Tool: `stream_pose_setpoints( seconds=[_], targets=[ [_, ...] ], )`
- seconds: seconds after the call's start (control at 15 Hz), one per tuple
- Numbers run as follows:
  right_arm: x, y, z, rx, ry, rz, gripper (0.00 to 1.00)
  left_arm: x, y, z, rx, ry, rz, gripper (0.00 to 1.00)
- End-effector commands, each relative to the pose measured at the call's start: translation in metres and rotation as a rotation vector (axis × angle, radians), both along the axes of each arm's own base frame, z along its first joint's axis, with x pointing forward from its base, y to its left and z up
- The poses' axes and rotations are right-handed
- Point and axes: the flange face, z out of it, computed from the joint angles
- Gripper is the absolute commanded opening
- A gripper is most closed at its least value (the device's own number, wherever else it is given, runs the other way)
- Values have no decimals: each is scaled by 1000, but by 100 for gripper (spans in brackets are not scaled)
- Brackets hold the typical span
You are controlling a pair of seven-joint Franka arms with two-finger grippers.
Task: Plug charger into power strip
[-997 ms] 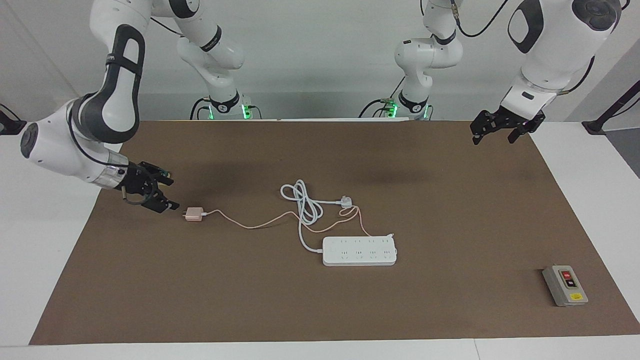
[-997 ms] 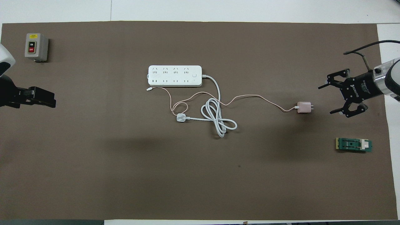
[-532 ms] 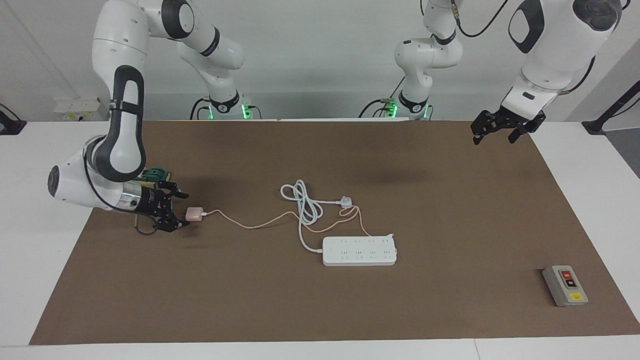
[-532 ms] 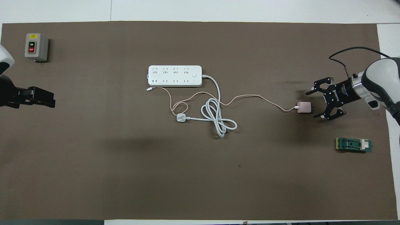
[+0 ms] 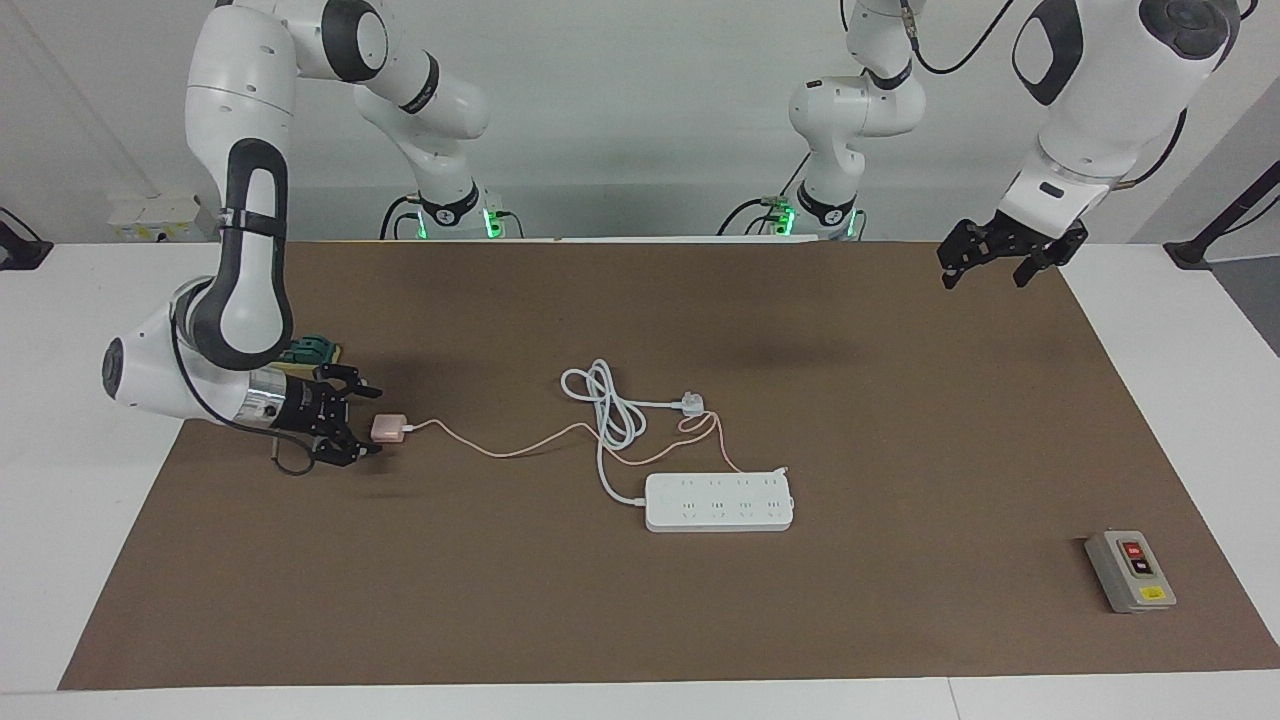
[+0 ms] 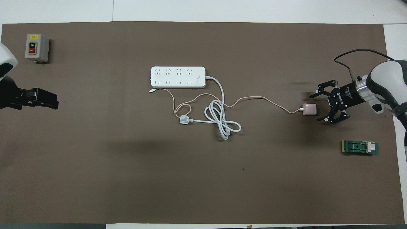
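The pink charger (image 5: 389, 428) lies on the brown mat toward the right arm's end of the table, and it also shows in the overhead view (image 6: 309, 109). Its thin pink cable runs to the white power strip (image 5: 719, 501), which lies flat mid-table (image 6: 178, 77). My right gripper (image 5: 368, 420) is low at the mat and open, with its fingertips on either side of the charger's free end (image 6: 318, 107). My left gripper (image 5: 987, 262) waits raised and open over the mat's edge at the left arm's end (image 6: 44, 100).
A white three-pin plug (image 5: 693, 403) with a coiled thick cord lies just nearer to the robots than the strip. A grey switch box (image 5: 1130, 571) stands toward the left arm's end. A small green board (image 6: 360, 147) lies near the right gripper.
My right gripper has come down and moved in to the charger, its open fingers now around the charger's end. The left arm has barely moved.
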Motion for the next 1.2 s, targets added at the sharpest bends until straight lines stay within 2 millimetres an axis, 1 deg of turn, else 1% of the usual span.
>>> stream_pose_setpoints(
  seconds=[0.0,0.07,0.13,0.2,0.27,0.4,0.47,0.53,0.6,0.66,0.73,0.8,0.86,0.93,1.0,1.06,1.13],
  targets=[
    [-10,0,-14,14,-47,19,100,-11,-1,-4,10,12,-15,100],
    [-13,0,-18,8,-53,19,100,-12,2,-8,-1,22,-12,100],
    [-13,0,-18,7,-53,18,100,-10,2,-12,-55,32,0,100],
    [-13,0,-18,7,-57,19,100,-8,7,-17,-110,43,15,100],
    [-12,0,-17,8,-62,23,88,-4,18,-20,-169,45,30,100],
    [-12,1,-17,12,-74,41,16,8,21,-39,-283,68,17,100],
    [-10,4,-16,14,-73,47,0,12,24,-42,-329,61,37,100],
    [-10,7,-16,13,-75,54,0,15,24,-45,-373,59,54,100],
    [-9,8,-15,13,-77,56,0,20,23,-53,-411,69,65,100],
    [-8,8,-13,14,-76,55,0,22,20,-53,-465,57,64,100],
    [-6,10,-12,15,-77,57,0,21,26,-57,-496,59,72,100],
    [-2,13,-5,14,-80,54,0,20,23,-58,-519,65,62,100],
    [5,18,5,12,-78,50,0,22,21,-59,-556,60,57,100],
    [13,32,17,14,-68,53,0,24,20,-61,-594,55,49,100],
    [22,43,32,11,-59,49,0,26,17,-71,-633,64,37,100],
    [31,54,49,8,-56,48,0,28,19,-74,-668,64,43,100],
    [40,71,63,4,-55,53,0,31,16,-78,-714,67,57,100]
  ],
)
